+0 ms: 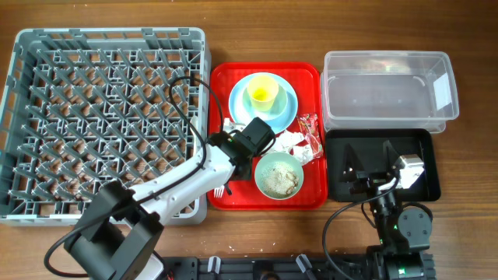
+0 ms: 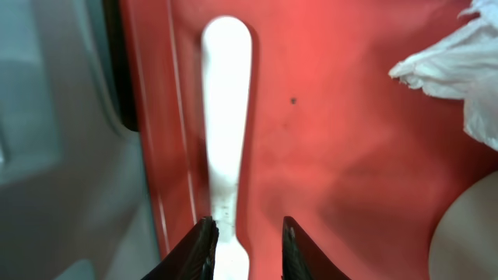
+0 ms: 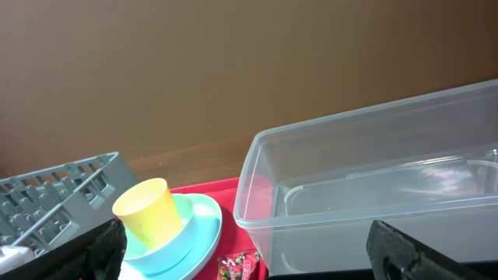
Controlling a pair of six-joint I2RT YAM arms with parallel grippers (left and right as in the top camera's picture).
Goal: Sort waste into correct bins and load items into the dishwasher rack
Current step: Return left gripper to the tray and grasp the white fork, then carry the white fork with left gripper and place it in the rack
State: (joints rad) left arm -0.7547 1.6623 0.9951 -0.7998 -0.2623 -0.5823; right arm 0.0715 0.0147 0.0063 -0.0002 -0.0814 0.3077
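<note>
Dark fingertips [image 2: 204, 247] of our left gripper [image 2: 245, 250] sit at the bottom of the left wrist view. They stand apart with a white plastic utensil [image 2: 226, 117] lying between them. The gap is wider than the handle, so the jaws are spread and not clamped on it. It is the fork. It lies flat on the red tray [image 2: 350, 155], along the edge just beside the grey dishwasher rack [image 1: 109, 35].

A crumpled napkin [image 2: 459, 70] lies further across the tray. The mint-green bowl [image 1: 278, 175], with beige food scraps [image 1: 278, 180] inside, sits at the tray's near edge. Behind it we see the pale blue plate [image 1: 241, 101] carrying the yellow cup [image 1: 262, 93]. The red-and-white snack wrapper [image 1: 310, 128] lies by the tray's right edge.

Our right gripper [image 3: 257, 245] hangs over the black tray [image 1: 342, 183] with its fingers wide apart and nothing between them. The clear tub [image 1: 387, 56] sits just behind that tray.
</note>
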